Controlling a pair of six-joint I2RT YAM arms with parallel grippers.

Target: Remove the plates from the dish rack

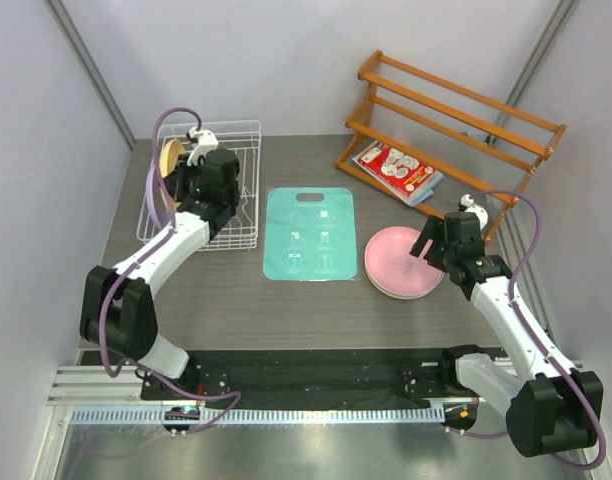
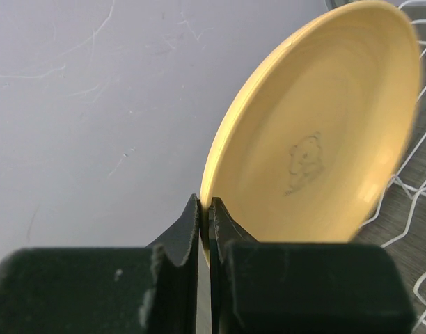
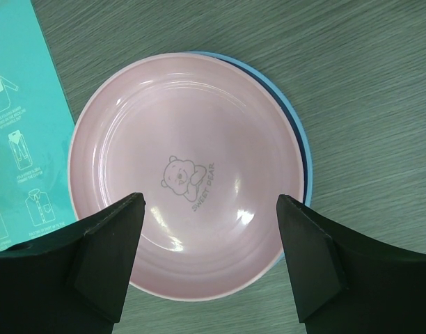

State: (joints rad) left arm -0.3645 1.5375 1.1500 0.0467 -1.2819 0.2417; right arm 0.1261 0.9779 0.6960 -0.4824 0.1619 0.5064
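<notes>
Left gripper pinches yellow plate by its rim, likely light, stiff, slick; right gripper open above pink plate.

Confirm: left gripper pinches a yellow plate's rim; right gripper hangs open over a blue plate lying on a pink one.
Stack reversed. The right wrist view shows the pink plate on top of the blue plate. The left gripper pinches the rim of the yellow plate and the right gripper hangs open.
</notes>
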